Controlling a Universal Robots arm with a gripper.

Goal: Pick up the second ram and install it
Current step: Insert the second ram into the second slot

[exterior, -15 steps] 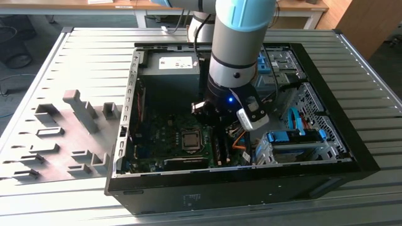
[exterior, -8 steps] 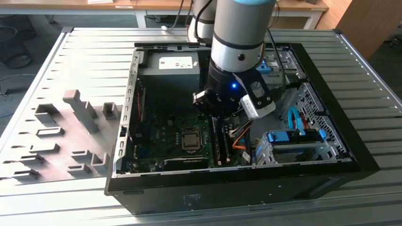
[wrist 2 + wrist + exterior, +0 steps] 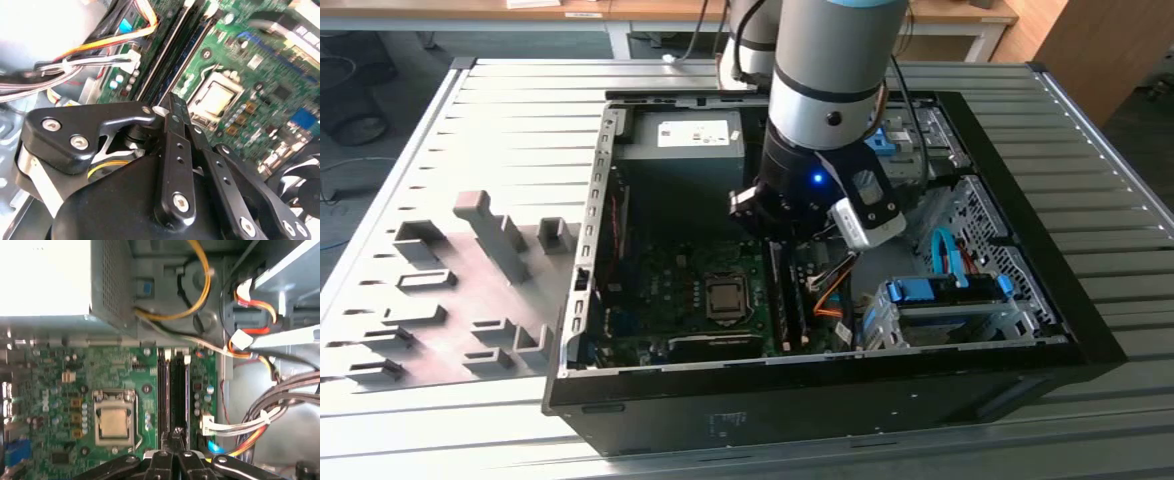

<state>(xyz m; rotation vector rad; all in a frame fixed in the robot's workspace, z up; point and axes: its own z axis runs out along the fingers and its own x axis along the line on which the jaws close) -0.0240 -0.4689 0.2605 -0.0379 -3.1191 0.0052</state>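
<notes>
The bench (image 3: pixel 1094 130) is a ribbed metal top carrying the open computer case (image 3: pixel 1067 350), laid on its side so that the motherboard (image 3: pixel 680 290) faces up towards my arm. On the exterior view's left stands the grey slotted holder block (image 3: pixel 467 290).

My arm reaches down into the case over the memory slots (image 3: pixel 172 390), which run just beside the processor socket (image 3: pixel 114 420). Bundled cables (image 3: pixel 265 415) lie on the slots' other side.

My claw (image 3: pixel 176 452) is drawn narrow, its fingers (image 3: pixel 176 150) nearly together directly above the slots. The second ram (image 3: pixel 177 390) appears as a dark stick lying along a slot beneath my fingertips; I judge it seated or being pressed home, though whether I grip it I cannot tell.

No writing is legible.
</notes>
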